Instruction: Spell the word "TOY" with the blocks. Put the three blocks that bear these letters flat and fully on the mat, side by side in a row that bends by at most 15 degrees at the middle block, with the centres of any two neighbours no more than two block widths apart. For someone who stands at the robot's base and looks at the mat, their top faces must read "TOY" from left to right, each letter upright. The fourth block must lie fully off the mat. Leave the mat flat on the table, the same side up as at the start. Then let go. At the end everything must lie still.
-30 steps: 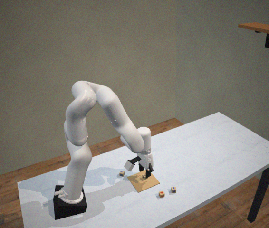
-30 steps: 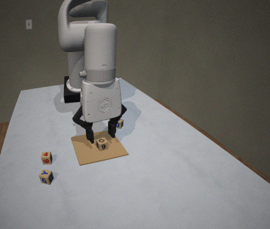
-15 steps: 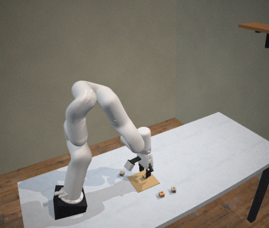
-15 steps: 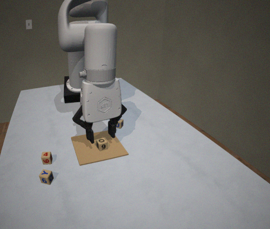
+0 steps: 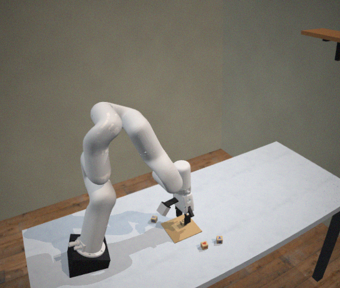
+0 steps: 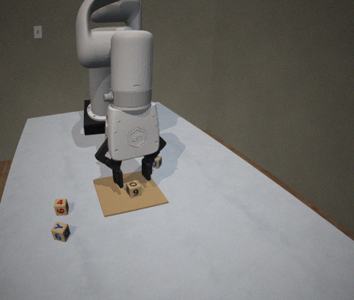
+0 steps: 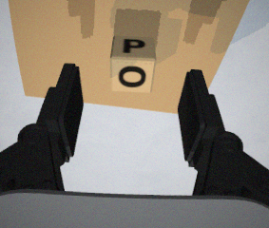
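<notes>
The tan mat (image 5: 191, 230) (image 6: 122, 203) (image 7: 52, 38) lies flat on the table. One wooden block (image 6: 134, 189) (image 7: 133, 66) stands on it near its middle. The block shows an O and a P in the wrist view, and a 9 on the side facing the exterior camera. My gripper (image 5: 183, 218) (image 6: 132, 180) (image 7: 131, 85) is open and empty, low over the mat. Its fingers stand wide on either side of the block without touching it. A block with a blue Y (image 5: 219, 239) (image 6: 60, 231) on top and a block with red marks (image 5: 203, 245) (image 6: 60, 206) lie off the mat.
A fourth block (image 5: 154, 219) (image 6: 156, 162) lies off the mat, on the side opposite the other two. It is partly hidden behind a finger in the exterior view. The arm's black base (image 5: 88, 263) stands at the table's end. A wooden shelf (image 5: 334, 36) hangs on the wall.
</notes>
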Tool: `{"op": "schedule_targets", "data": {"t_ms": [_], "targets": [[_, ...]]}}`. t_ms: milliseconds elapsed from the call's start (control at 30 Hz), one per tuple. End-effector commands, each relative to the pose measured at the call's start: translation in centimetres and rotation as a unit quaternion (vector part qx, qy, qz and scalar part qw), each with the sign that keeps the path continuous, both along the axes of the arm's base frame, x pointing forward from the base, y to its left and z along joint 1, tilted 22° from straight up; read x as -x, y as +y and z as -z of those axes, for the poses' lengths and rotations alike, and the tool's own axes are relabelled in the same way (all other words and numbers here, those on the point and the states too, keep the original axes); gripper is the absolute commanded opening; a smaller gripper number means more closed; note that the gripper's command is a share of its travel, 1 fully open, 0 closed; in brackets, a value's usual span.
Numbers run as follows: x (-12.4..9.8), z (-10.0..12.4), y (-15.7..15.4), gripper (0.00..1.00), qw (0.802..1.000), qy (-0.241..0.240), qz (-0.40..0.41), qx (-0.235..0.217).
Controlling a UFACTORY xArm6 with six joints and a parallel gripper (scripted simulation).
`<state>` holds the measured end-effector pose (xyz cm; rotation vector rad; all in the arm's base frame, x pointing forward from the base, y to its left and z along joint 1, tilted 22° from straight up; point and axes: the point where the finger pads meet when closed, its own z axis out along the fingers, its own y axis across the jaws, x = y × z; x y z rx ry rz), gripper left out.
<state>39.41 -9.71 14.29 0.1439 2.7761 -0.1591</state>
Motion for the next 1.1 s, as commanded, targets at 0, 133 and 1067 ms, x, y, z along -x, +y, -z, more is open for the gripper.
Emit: {"op": "schedule_targets", "data": {"t_ms": [0,133,1067], "targets": [[-0.1,-0.1,0.0,0.63,1.0,-0.002,0.0,0.0],[-0.1,-0.1,0.0,0.63,1.0,-0.002,0.0,0.0],[-1.1,2.6,-0.4,0.63,1.0,-0.002,0.0,0.0]]}}
